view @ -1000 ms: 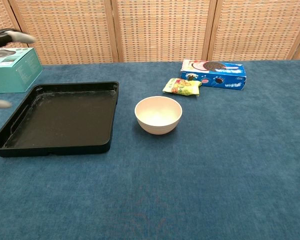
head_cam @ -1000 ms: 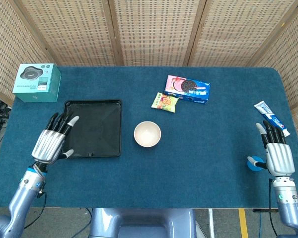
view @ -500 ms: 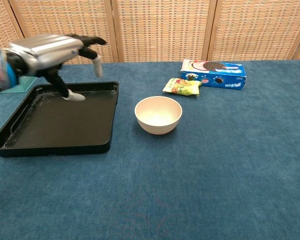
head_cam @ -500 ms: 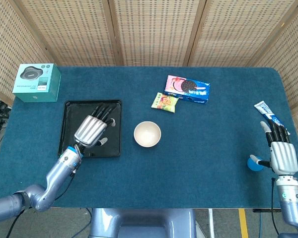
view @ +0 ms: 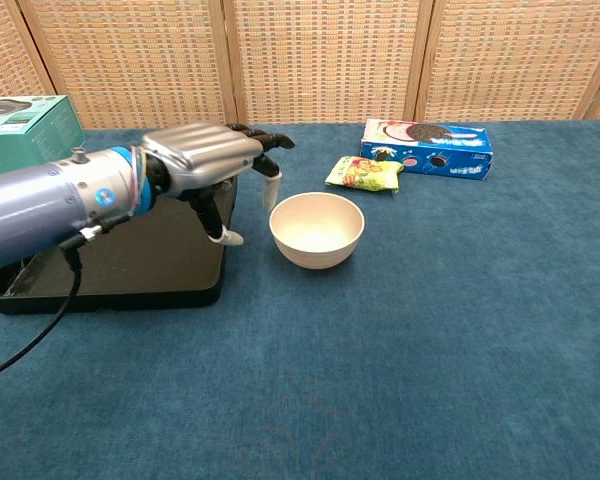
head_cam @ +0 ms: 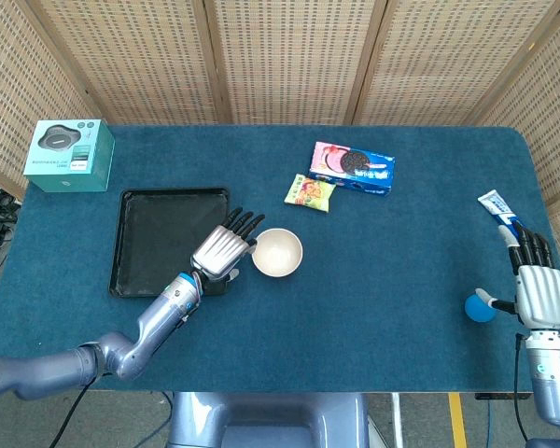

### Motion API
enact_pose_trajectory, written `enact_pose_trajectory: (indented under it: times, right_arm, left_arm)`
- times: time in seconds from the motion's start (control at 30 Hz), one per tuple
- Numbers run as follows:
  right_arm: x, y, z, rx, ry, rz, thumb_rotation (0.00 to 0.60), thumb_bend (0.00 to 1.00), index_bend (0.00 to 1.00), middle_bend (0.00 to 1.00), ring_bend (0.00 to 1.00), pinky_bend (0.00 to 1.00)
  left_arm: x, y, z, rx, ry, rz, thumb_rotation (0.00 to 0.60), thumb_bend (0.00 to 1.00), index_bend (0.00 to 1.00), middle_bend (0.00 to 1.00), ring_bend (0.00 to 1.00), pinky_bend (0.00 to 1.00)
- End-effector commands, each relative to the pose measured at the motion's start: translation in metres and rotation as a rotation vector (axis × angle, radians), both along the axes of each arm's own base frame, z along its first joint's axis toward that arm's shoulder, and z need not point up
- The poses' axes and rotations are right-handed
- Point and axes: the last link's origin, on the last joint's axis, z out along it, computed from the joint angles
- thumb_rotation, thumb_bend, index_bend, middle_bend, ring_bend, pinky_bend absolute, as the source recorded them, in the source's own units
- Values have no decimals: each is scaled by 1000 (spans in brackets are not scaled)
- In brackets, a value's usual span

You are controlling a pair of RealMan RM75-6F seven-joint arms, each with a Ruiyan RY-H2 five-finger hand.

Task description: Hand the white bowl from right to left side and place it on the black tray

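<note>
As my left hand (head_cam: 221, 252) swings in, open, beside the white bowl (head_cam: 277, 252)
It now hovers at the bowl's 9 o'clock over the black tray (head_cam: 154, 245) edge, ready to grasp; right hand (head_cam: 535, 295) idles open.

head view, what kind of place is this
Probably a robot test setup, not a home: a blue cloth table, wicker screens behind it, and staged items like a bowl and tray.

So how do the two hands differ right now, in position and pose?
The left hand reaches over the black tray's right edge, fingers spread beside the white bowl; the right hand sits at the table's far right edge, far from it, fingers straight, by a blue ball. Both hold nothing.
</note>
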Motion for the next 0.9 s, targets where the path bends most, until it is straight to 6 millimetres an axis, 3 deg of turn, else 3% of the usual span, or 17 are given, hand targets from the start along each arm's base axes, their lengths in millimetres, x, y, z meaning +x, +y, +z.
enact_pose_trajectory:
  times: [0.03,0.2,0.33,0.7,0.77,0.9]
  right_arm:
    - [0,0,1,-2,-1,2,600,245,35,0,0,0]
    - [-1,0,2,-5,-9,0,600,245,35,0,0,0]
    - [-1,0,3,-7,-13,1,600,246,35,0,0,0]
    - [-1,1,7,-21,-26,5,600,245,35,0,0,0]
    - [-1,1,8,-24,-28,8,600,245,35,0,0,0]
    - [-1,1,8,-27,-33,11,600,246,37,0,0,0]
  left_arm:
    - [5,1,-11,-19,19,-5,600,231,455,0,0,0]
    - [15,0,-24,-32,23,-18,600,233,466,0,0,0]
    - [20,0,-31,-40,35,-27,600,328,481,0,0,0]
    - [23,3,-49,-46,79,-28,600,332,515,0,0,0]
    - [22,3,-52,-46,87,-25,600,333,539,0,0,0]
    - [22,3,-54,-28,91,-31,600,433,660,0,0,0]
